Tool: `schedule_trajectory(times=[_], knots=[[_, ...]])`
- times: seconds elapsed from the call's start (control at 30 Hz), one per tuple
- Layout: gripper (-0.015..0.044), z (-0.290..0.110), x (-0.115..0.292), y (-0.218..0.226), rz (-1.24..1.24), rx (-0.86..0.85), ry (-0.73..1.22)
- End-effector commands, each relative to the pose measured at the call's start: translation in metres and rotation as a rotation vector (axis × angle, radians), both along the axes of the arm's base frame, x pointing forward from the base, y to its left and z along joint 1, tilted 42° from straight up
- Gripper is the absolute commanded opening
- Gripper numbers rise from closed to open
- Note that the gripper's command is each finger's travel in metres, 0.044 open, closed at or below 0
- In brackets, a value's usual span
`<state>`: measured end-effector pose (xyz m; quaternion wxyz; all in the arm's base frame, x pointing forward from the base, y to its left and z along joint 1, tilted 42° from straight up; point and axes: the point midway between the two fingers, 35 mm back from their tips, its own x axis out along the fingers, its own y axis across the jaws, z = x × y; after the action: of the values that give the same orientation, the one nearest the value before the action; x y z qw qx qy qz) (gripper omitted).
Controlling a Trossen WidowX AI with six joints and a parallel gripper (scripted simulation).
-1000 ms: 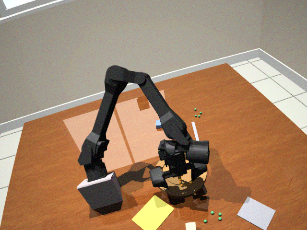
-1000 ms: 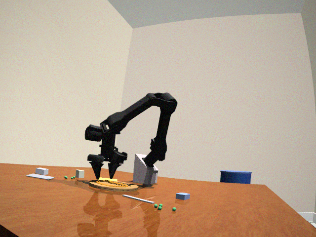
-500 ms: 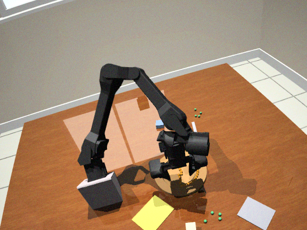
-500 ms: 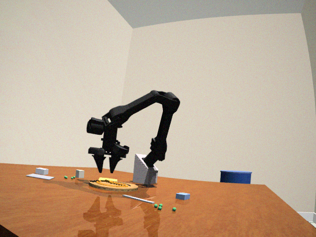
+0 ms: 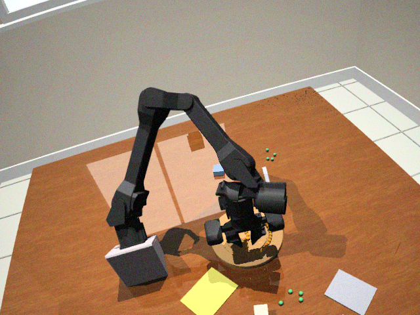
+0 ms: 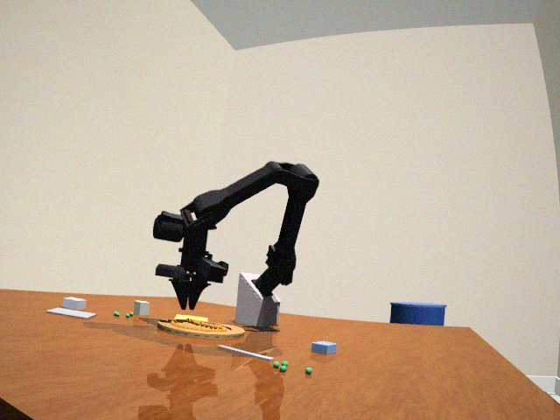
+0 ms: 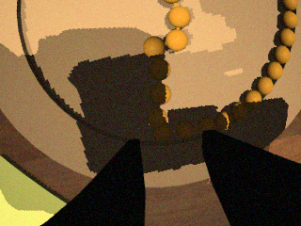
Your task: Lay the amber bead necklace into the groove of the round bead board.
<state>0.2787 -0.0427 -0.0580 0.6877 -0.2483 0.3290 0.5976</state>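
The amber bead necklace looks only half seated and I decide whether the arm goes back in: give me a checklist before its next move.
1. Gripper free of beads: ok, fingers partly closed on nothing, raised above the board.
2. Amber bead necklace on the round bead board: ok.
3. Whole strand in the groove: not ok, one run crosses the board's middle.
4. Right-hand run follows the rim: ok.
5. Strand's lowest bend in shadow: yes.
6. Yellow sheet apart from the board: ok.
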Motion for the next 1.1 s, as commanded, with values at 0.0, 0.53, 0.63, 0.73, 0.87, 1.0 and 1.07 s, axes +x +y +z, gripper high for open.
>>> schedule_trajectory(times=[0.0,0.53,0.63,0.73,0.87,1.0,1.07], knots=[[0.012,-0.004,0.0,0.005,-0.001,0.004,0.005],[0.012,-0.02,-0.001,0.021,-0.001,0.008,0.012],[0.0094,-0.019,0.0,0.018,0.003,0.002,0.01],[0.0015,-0.019,0.0,0.018,0.003,0.002,0.01],[0.0,-0.019,0.0,0.018,0.003,0.002,0.01],[0.0,-0.019,0.0,0.018,0.003,0.002,0.01],[0.0,-0.019,0.0,0.018,0.003,0.002,0.01]])
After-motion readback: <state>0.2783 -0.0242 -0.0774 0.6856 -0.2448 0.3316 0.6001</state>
